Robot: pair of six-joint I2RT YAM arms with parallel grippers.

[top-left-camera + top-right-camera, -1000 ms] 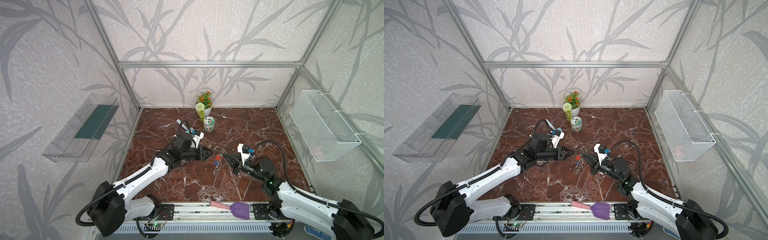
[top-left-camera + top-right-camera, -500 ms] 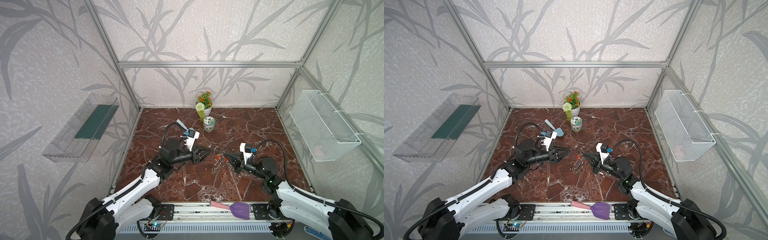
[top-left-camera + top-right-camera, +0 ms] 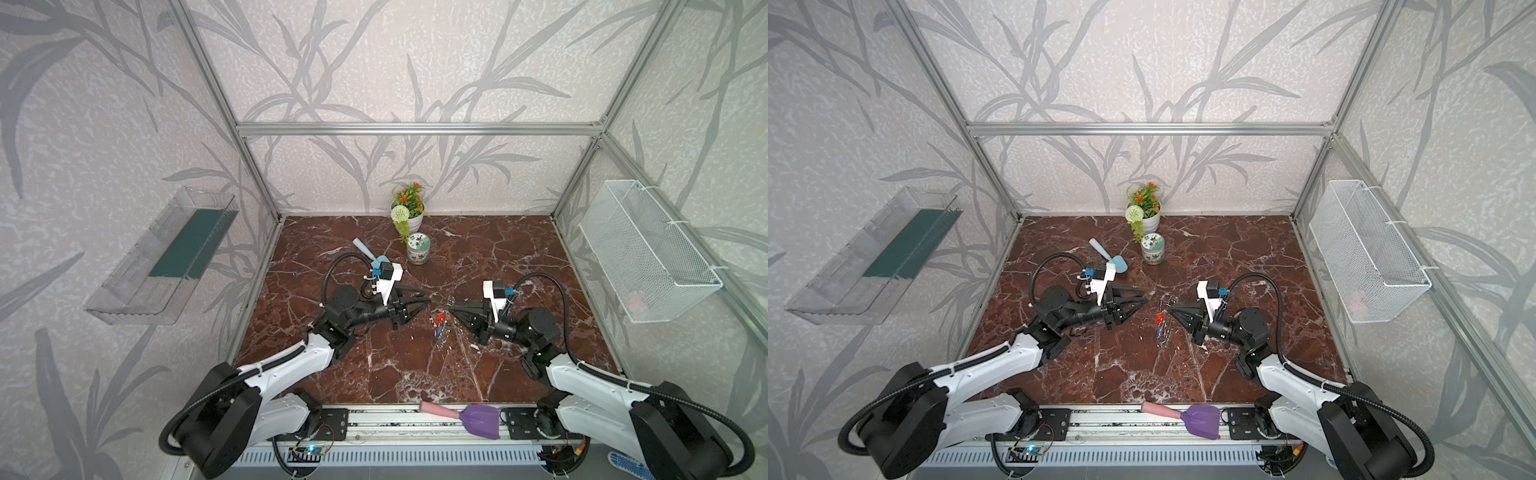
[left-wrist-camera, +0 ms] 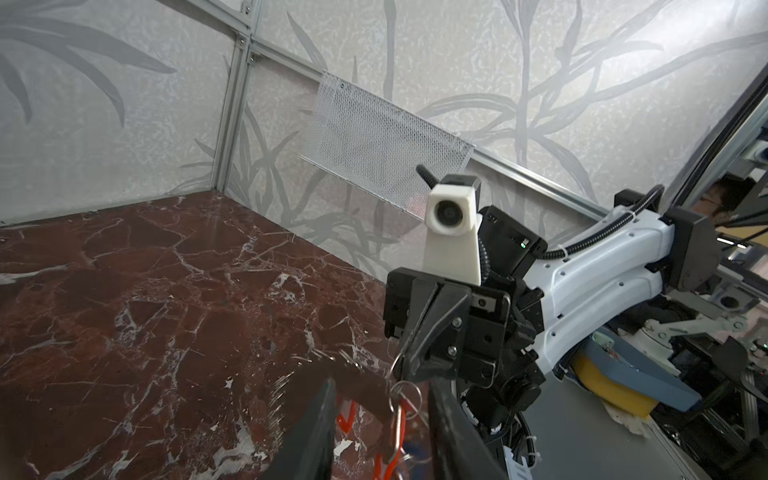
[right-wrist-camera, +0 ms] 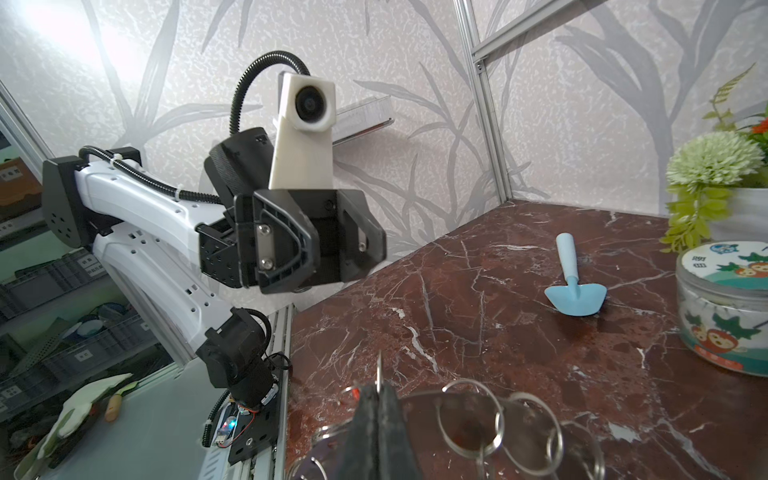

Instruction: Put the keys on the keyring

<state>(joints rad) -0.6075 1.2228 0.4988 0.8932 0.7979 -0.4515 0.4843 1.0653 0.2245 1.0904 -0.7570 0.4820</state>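
My right gripper point(image 3: 451, 309) point(image 5: 378, 390) is shut on a split ring at the edge of the keyring point(image 3: 444, 337) point(image 5: 461, 415). The grey ring hangs edge-on above the marble floor point(image 3: 374, 365). A red-orange key point(image 3: 437, 319) point(image 3: 1158, 319) and a blue key point(image 3: 439, 331) point(image 3: 1159, 331) hang close against the keyring's left side. In the left wrist view the red-orange key point(image 4: 345, 417) dangles between the fingers point(image 4: 320, 428) below the keyring point(image 4: 357, 384). My left gripper point(image 3: 426, 302) point(image 4: 381, 384) is open and empty, a short way left of the keyring.
A blue trowel point(image 3: 365, 253) lies behind the left wrist. A patterned cup point(image 3: 417, 248) and a flower pot point(image 3: 409, 210) stand at the back. On the front rail lies a purple trowel point(image 3: 478, 419). A wire basket point(image 3: 648, 257) and a clear shelf point(image 3: 166, 257) hang on the side walls.
The left arm pulled back to the left, then its tips came forward again toward the keyring. The right gripper kept its hold on the keyring, shifting only slightly.
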